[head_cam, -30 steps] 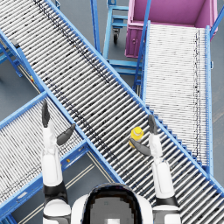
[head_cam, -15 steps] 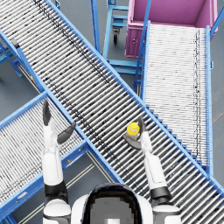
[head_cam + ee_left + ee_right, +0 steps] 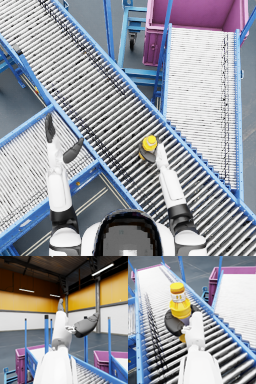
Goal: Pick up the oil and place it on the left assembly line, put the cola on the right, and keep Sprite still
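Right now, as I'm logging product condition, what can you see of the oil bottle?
The oil bottle is rounded, glossy yellow, plastic by its look, with a ribbed yellow cap, closed, and a white neck band bearing small print. It stands upright over the rollers of the long diagonal conveyor. The right hand grips its lower body, dark fingers wrapping both sides. Whether its base touches the rollers cannot be told.

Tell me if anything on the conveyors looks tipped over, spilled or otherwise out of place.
Nothing stands out. The oil bottle is upright over the middle conveyor, yellow cap on, with the right hand gripping its body. No spill shows on the rollers. The left hand is raised, fingers apart, holding nothing.
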You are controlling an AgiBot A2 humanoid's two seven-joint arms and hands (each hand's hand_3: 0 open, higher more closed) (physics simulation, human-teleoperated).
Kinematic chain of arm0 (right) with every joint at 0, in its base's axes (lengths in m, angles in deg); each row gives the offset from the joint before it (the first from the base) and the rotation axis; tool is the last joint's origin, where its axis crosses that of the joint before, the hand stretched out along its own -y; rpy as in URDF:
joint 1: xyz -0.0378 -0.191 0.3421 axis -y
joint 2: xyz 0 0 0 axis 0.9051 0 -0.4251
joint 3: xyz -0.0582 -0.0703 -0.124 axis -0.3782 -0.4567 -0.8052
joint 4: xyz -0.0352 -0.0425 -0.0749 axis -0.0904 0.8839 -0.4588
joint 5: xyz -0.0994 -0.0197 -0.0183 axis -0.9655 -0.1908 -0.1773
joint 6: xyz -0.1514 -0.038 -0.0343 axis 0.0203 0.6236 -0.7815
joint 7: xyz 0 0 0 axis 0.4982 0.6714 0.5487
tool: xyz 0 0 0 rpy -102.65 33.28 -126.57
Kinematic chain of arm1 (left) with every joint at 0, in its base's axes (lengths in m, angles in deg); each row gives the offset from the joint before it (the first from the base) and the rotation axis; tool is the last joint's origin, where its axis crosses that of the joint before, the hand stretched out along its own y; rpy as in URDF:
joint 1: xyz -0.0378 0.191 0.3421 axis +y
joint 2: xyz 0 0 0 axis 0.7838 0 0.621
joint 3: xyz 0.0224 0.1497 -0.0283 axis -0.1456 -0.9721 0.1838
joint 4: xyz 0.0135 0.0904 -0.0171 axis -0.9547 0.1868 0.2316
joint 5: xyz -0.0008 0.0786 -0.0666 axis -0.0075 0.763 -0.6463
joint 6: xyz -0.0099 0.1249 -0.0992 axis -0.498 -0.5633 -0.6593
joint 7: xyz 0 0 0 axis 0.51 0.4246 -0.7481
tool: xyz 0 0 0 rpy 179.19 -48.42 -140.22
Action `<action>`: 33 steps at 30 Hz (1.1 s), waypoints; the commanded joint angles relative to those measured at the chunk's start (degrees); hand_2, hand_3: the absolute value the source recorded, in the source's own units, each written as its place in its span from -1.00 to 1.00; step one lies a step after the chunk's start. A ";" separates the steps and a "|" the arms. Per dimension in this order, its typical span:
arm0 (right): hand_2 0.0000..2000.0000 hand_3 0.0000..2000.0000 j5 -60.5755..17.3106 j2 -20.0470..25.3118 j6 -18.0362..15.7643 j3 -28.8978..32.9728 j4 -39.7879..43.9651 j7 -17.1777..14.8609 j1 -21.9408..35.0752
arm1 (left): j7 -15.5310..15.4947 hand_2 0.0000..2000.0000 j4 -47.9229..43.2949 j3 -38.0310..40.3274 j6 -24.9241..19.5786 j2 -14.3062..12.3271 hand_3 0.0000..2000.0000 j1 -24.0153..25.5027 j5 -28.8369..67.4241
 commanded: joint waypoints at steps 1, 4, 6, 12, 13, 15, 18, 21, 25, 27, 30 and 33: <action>1.00 1.00 -0.03 -0.07 0.09 0.77 -17.42 -0.07 -0.13 | 0.00 -1.00 -0.72 -1.57 0.00 -0.18 -1.00 1.32 0.00; 1.00 1.00 0.23 3.09 -9.96 3.52 -25.46 0.91 4.15 | 0.00 -1.00 -3.14 -2.22 0.00 -0.54 -1.00 3.87 0.00; 1.00 1.00 0.30 6.13 -14.10 5.85 -26.07 0.70 8.80 | 0.00 -1.00 -4.98 -2.62 0.00 -0.78 -1.00 5.72 0.00; 1.00 1.00 0.36 -12.12 -18.12 -13.29 -26.40 0.48 24.52 | 0.00 -1.00 -5.03 -9.74 0.00 -0.69 -1.00 8.93 0.01; 1.00 1.00 0.42 3.89 -18.05 1.71 -27.07 0.67 18.48 | 0.00 -1.00 -4.28 -11.31 0.00 -0.72 -1.00 8.93 0.01; 1.00 1.00 0.34 4.00 -18.30 0.88 -27.57 0.52 19.93 | 0.00 -1.00 -2.98 -13.48 0.00 -1.06 -1.00 8.37 0.01; 1.00 1.00 0.36 4.94 -17.82 -0.20 -27.11 0.68 20.76 | 0.00 -1.00 -2.14 -17.24 0.00 -2.12 -1.00 6.86 2.53; 1.00 1.00 0.36 5.51 -17.52 -0.88 -27.07 0.78 20.98 | 0.00 -1.00 -0.48 -20.51 0.00 -3.20 -1.00 5.71 8.27; 1.00 1.00 0.36 6.05 -17.35 -4.21 -26.92 0.82 20.69 | 0.00 -1.00 1.79 -23.30 0.00 -4.84 -1.00 3.93 10.73; 1.00 1.00 0.36 6.30 -17.34 -5.70 -27.42 0.82 20.48 | 0.00 -1.00 2.72 -24.18 0.00 -5.30 -1.00 3.55 11.15; 1.00 1.00 0.36 5.62 -17.31 -8.85 -29.06 0.82 18.75 | 0.00 -1.00 5.32 -25.24 0.00 -6.78 -1.00 1.71 11.44; 1.00 1.00 0.35 5.39 -17.30 -10.78 -28.60 0.79 17.68 | 0.00 -1.00 5.81 -25.21 0.00 -7.43 -1.00 1.10 11.54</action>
